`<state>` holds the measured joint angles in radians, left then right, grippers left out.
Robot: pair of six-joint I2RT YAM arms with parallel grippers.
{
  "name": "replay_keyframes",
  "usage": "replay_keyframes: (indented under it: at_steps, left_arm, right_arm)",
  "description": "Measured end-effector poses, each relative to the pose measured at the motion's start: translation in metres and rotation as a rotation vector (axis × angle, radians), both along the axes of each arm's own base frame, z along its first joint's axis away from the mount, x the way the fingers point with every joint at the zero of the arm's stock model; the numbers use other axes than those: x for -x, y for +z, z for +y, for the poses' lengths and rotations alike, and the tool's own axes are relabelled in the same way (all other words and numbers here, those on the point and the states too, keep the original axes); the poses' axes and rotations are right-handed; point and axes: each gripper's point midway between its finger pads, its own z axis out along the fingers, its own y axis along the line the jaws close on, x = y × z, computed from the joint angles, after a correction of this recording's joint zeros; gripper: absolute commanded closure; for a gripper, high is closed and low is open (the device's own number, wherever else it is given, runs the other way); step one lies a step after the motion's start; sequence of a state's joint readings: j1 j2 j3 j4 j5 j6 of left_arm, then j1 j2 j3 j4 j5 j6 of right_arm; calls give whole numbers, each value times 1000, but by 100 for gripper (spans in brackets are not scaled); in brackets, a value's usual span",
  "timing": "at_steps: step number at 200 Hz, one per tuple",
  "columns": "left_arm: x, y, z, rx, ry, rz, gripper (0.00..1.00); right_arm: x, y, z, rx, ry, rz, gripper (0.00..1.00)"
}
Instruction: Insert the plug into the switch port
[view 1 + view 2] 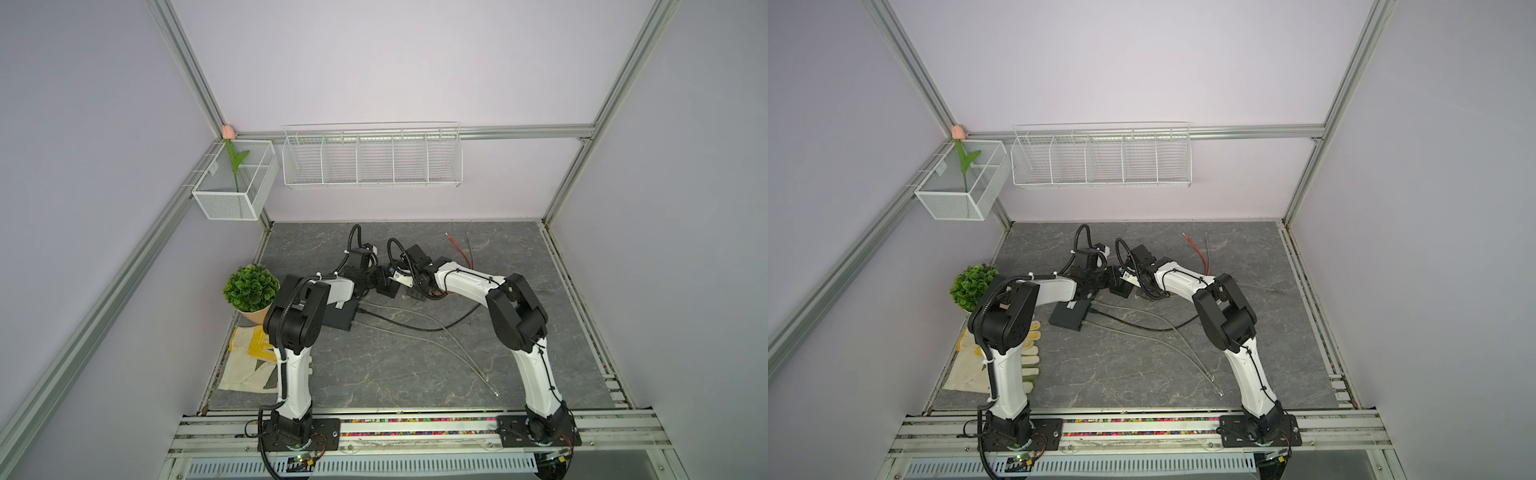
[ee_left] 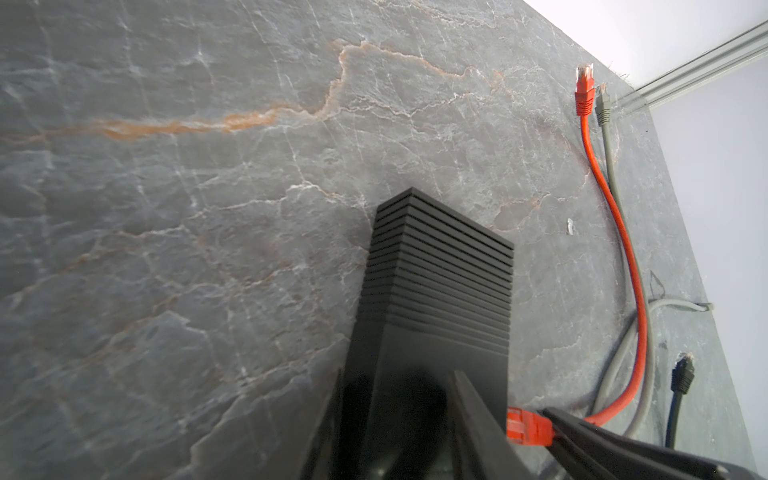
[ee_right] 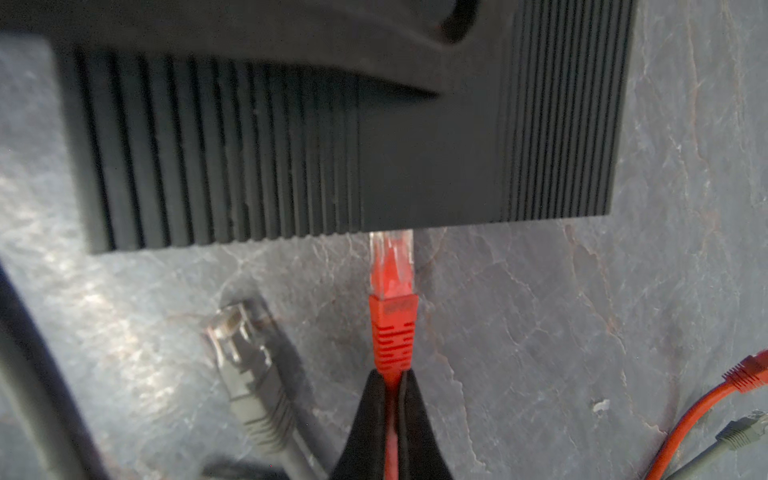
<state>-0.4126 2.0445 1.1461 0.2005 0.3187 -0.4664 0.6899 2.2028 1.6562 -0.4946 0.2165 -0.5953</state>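
Two grippers share this one: the left gripper (image 2: 395,419) clamps the black switch (image 2: 436,270), bracing it against the push, while the right gripper (image 3: 390,384) pinches the tail of the red plug (image 3: 392,286) to steer it straight. Its clear tip sits at the switch's edge, port hidden.

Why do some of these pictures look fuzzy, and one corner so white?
Right wrist view: the red plug is in best focus, while the switch at its left end and the grey plug are soft. Left wrist view: the wall is washed out white. In both top views: sharp, evenly lit, with the frame post splaying from the wide lens.
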Motion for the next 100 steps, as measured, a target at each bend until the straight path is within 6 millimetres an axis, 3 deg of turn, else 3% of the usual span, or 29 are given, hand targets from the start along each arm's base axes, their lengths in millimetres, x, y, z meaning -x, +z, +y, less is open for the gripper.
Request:
replay_keyframes:
  at_steps: [100]
  left_arm:
    - [0, 1, 1, -20, -12, 16, 58]
  right_arm:
    - [-5, 3, 3, 15, 17, -42, 93]
